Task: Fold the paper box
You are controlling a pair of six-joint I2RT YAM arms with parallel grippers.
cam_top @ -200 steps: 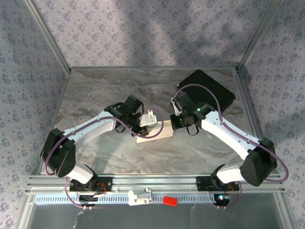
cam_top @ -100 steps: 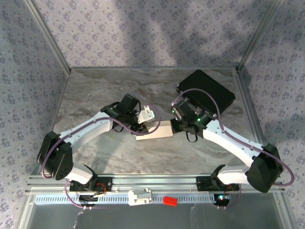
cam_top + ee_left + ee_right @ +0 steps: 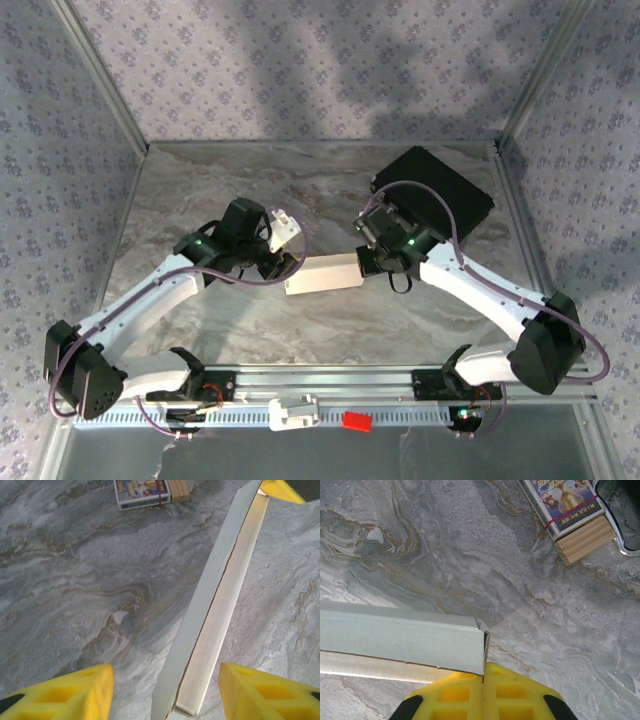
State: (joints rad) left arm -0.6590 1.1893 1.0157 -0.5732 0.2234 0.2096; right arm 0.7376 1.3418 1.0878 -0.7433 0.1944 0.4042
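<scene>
Let go on the left a moment ago: finds the left claw (image 3: pixel 272 262) with its fingers apart, straddling the near end of the paper box (image 3: pixel 322 274) without touching either side, and drawn back to the left from where it stood against the box a second earlier. Keeps the right claw (image 3: pixel 368 264) pressed together, apparently pinching the thin wall at the box's right end, where the right wrist view puts the cardboard corner exactly at the seam between the fingers. Leaves the paper box lying across the middle of the counter (image 3: pixel 200 190), between the two claws, as a long low sleeve with one long seam visible along its side in the left wrist view. Places the black case (image 3: pixel 432 192) well apart at the back right and the small packet (image 3: pixel 145 490) off beyond the box. Judging from the release: seems to hold its shape with only the right-hand pinch, so probably marks one fold finished on the left and a fresh grip due there; cannot tell whether the ends are closed.
</scene>
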